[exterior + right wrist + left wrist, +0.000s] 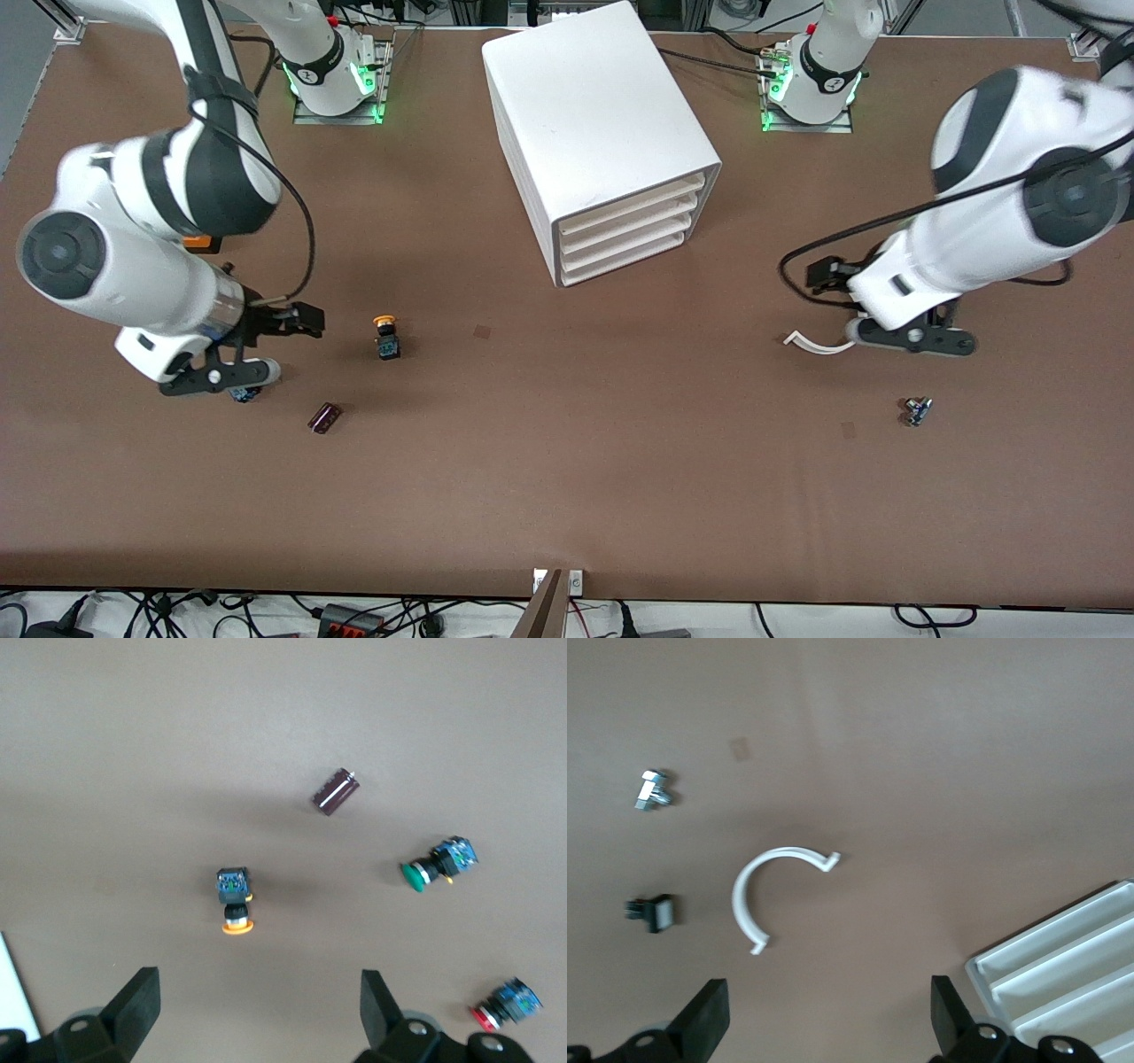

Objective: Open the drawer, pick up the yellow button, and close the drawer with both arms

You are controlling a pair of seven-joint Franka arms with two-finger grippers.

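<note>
Capacitor [324, 417] lies near button [386, 337]; drawer [631, 205] closed

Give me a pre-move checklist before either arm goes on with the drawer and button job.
1. Top drawer flush with the three below in the white cabinet: ok.
2. Yellow-capped button out on the table, standing free: ok.
3. Right gripper open over the table near that button, holding nothing: ok.
4. Left gripper open near the white curved clip, holding nothing: ok.
5. Green-capped button and red-capped button apart from the yellow one: ok.
6. Anything left inside the drawer: cannot tell.
</note>
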